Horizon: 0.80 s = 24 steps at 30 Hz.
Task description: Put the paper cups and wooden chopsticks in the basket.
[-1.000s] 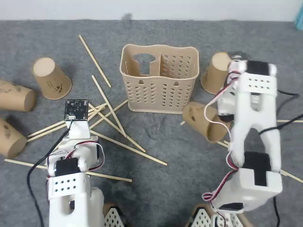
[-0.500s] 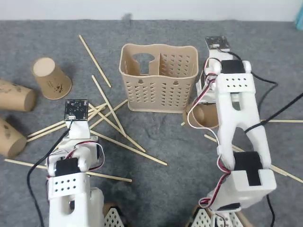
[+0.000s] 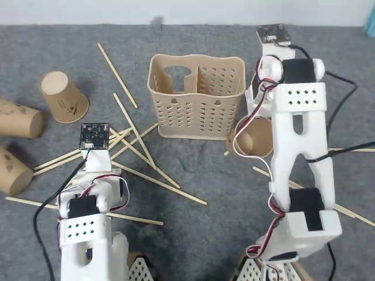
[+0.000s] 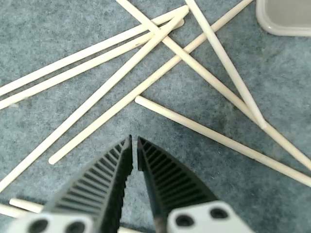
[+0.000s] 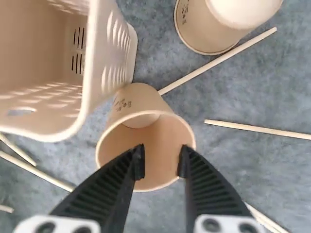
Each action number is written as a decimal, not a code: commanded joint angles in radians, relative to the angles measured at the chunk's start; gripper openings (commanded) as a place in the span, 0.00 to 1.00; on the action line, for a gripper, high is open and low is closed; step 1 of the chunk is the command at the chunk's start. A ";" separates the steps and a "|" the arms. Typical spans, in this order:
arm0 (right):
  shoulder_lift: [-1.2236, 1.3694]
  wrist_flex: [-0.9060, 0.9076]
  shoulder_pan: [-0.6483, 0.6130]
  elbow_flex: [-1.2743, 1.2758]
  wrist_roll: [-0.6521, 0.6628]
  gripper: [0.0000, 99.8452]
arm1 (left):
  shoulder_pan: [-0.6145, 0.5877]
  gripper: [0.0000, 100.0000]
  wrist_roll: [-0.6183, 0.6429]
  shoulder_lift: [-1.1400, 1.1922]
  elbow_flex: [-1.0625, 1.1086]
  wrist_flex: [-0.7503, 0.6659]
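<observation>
My right gripper (image 5: 160, 153) is opening over the rim of a brown paper cup (image 5: 146, 141), on the carpet beside the right wall of the beige basket (image 5: 53, 63). From above, that cup (image 3: 254, 140) faces mouth-up just right of the basket (image 3: 197, 96). My left gripper (image 4: 134, 141) is shut with nothing in it, hovering over several crossed wooden chopsticks (image 4: 194, 58). The chopsticks (image 3: 135, 146) lie scattered left of and in front of the basket. A second cup (image 5: 223, 22) stands upside down near the first one.
An upside-down cup (image 3: 63, 96) and two cups lying on their sides (image 3: 20, 119) (image 3: 10, 170) are at the far left. More chopsticks (image 5: 218, 58) lie on the grey carpet to the right of the basket. The basket has two compartments.
The right arm has nudged and turned the cup on the carpet against the basket's right side. The left arm has not moved.
</observation>
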 commanded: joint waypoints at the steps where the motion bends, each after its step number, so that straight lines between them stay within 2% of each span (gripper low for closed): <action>1: -0.090 0.039 0.071 0.005 0.054 0.14 | -0.002 0.01 -0.008 -0.020 -0.002 -0.028; 7: -0.122 0.018 0.139 0.161 0.103 0.13 | -0.002 0.01 -0.008 -0.020 -0.002 -0.028; 15: -0.125 -0.209 0.150 0.436 0.097 0.13 | -0.002 0.01 -0.008 -0.020 -0.002 -0.028; 24: -0.116 -0.254 0.128 0.463 0.094 0.13 | -0.002 0.01 -0.008 -0.020 -0.002 -0.028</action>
